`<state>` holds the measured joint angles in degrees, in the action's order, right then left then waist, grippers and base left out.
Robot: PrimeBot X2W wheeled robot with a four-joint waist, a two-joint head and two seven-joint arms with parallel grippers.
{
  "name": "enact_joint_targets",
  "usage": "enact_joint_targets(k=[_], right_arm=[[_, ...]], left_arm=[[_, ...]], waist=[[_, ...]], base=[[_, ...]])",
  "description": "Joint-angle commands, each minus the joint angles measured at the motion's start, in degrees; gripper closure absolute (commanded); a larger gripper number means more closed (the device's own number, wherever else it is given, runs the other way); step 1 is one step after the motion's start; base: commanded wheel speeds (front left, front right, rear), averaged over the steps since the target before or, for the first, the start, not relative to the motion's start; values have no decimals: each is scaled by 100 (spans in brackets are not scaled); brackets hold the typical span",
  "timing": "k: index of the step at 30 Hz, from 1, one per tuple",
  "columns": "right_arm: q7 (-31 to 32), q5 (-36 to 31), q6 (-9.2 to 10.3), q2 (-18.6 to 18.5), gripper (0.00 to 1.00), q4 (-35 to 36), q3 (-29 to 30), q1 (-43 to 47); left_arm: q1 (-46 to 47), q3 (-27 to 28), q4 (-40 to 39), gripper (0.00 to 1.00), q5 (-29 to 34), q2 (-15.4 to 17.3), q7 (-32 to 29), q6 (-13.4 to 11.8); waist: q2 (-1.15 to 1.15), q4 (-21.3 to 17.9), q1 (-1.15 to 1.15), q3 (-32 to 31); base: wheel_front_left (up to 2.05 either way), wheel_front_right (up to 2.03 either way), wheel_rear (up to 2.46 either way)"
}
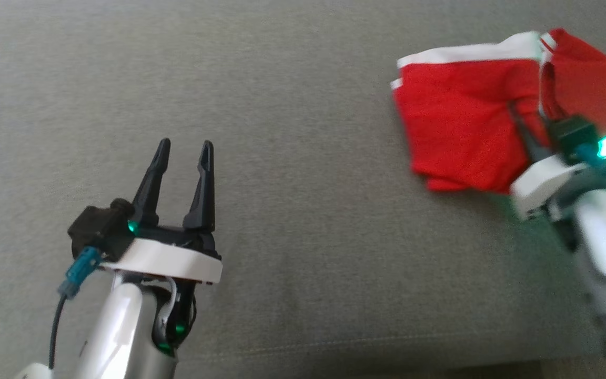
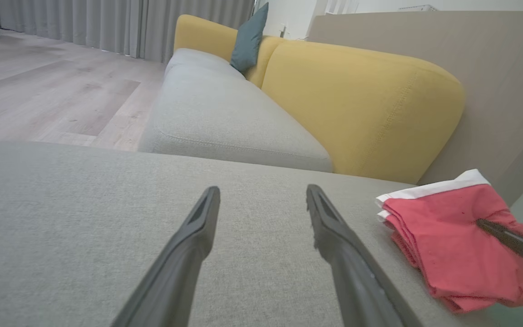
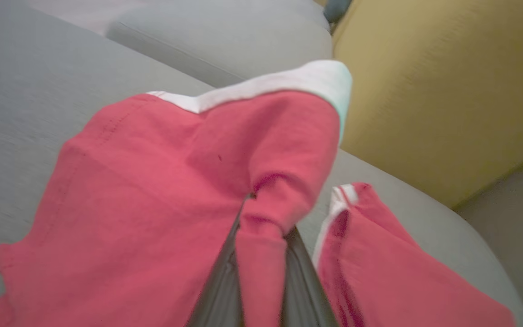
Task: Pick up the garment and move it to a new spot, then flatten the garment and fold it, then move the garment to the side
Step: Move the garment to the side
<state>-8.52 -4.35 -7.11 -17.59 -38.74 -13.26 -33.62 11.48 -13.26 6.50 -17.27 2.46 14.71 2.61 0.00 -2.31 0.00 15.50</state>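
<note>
The garment (image 1: 461, 121) is red with white trim and lies bunched at the right of the grey cushion (image 1: 292, 158). It also shows as a folded heap in the left wrist view (image 2: 452, 240). My right gripper (image 1: 532, 129) is shut on a pinched fold of the garment (image 3: 261, 254), which rises between its two dark fingers (image 3: 218, 290). A second red flap lies just to the right of that fold. My left gripper (image 1: 184, 152) hovers open over bare cushion at the lower left, far from the cloth, with nothing between its fingers (image 2: 189, 245).
A yellow backrest (image 2: 361, 100) stands behind the cushion, with a teal pillow (image 2: 249, 38) farther along the sofa. Wooden floor (image 2: 48, 86) and grey curtains lie beyond. The cushion's front seam (image 1: 334, 342) runs near the bottom of the head view.
</note>
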Motion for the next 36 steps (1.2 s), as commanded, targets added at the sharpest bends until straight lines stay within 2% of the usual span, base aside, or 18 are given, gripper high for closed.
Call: enact_joint_targets(k=[1,8,10,13,19,29,30,31,32,36], right_arm=[[121,103,-37,-333,100,329,-156,-195],[743,414,-37,-1580,100,1039,-272,-237],[924,473,-37,-1835,100,1206,-166,-207],[1076,530,-37,-2025,100,1338,15,-173],[1591,629,-37,-2167,100,1604,561,35],[1899,716,-37,-1891,100,2018,1107,304],[1900,714,-37,-1852,70,2048,1168,315],[1897,707,-37,-1807,12,2075,1234,324],[1900,702,-37,-1753,0,2093,1304,334],[1898,669,-37,-1569,0,2178,1492,395]], left_arm=[[268,223,-219,0,58,42,29,37],[462,279,-239,0,165,42,29,136],[523,305,-242,0,186,42,29,166],[584,313,-248,0,201,42,29,192],[713,335,-257,0,217,42,29,256],[783,451,-218,0,299,42,29,338],[787,467,-211,0,311,42,29,346],[790,483,-206,0,321,42,29,354],[791,499,-200,0,328,42,29,361],[772,541,-154,0,343,42,29,387]], waist=[[0,-195,0,159],[0,-427,0,513],[0,-456,0,605],[0,-464,0,696],[0,-453,0,915],[0,-479,0,1135],[0,-485,0,1144],[0,-491,0,1149],[0,-498,0,1148],[0,-525,0,1078]], base=[[0,0,0],[0,0,0],[0,0,0],[0,0,0],[0,0,0],[0,0,0],[0,0,0],[0,0,0],[0,0,0],[0,0,0]])
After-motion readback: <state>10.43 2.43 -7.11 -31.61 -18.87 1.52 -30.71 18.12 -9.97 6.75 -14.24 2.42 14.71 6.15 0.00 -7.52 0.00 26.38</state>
